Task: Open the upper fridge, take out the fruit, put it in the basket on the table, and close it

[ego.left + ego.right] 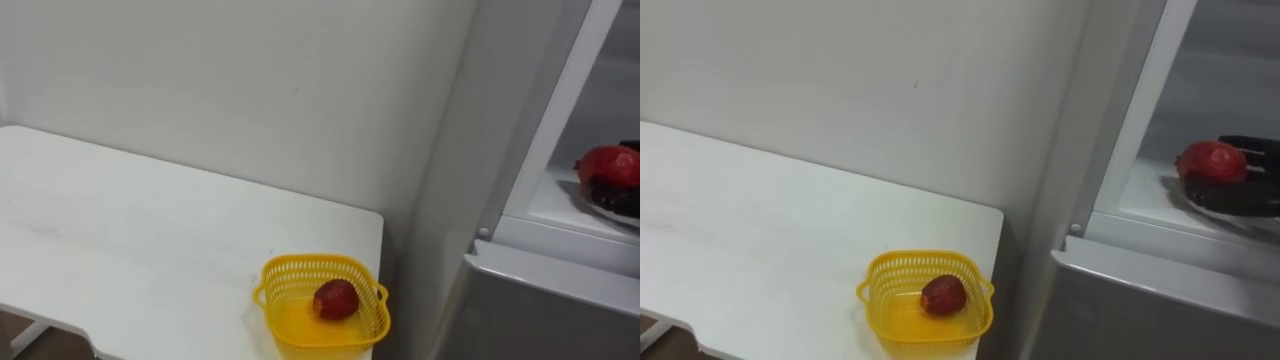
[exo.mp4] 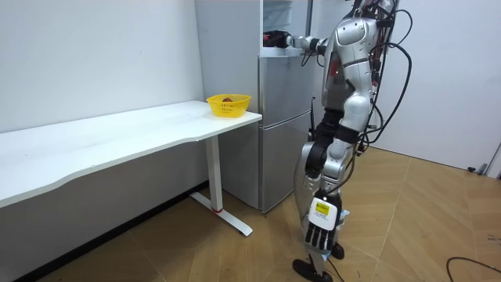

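While right hand (image 1: 1252,190) clasps red fruit (image 1: 1210,160) in fridge (image 1: 1160,295), room view adds left hand (image 2: 321,227), hanging slack.

Right robot hand (image 1: 1245,195) partly beyond edge

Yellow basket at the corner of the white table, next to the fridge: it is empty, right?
Not empty. The yellow basket does stand at the corner of the white table next to the fridge, but the left eye view shows one red fruit lying in it.
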